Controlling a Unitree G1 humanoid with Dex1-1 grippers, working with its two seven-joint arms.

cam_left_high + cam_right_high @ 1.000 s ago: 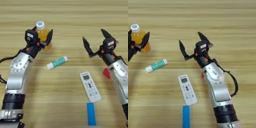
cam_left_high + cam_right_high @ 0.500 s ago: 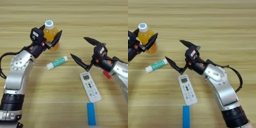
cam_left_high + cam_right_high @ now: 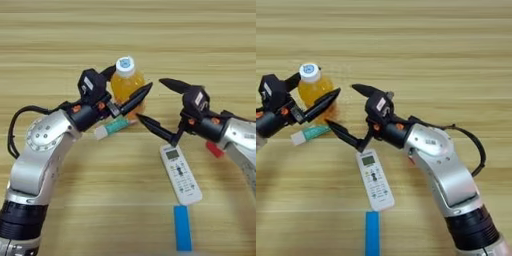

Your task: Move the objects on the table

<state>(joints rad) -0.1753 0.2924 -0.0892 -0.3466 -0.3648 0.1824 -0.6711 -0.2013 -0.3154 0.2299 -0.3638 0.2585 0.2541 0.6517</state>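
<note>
Gripping the orange-drink bottle [image 3: 127, 86] between its two black fingers, left gripper [image 3: 128, 88] held it above the white-and-teal tube [image 3: 114, 127] on the table [image 3: 60, 40], right gripper [image 3: 159, 106] just beside, fingers spread wide, red cube [image 3: 215, 149] behind right arm, white remote [image 3: 180, 173] and blue bar [image 3: 182, 227] nearer.

Light wooden plank table [image 3: 60, 30], seemingly evenly lit

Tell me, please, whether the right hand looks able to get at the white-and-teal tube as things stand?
Probably yes. The right hand is open, its lower finger well above the table. But the left hand, around the orange bottle, hangs right over the tube, so the approach looks crowded.
</note>
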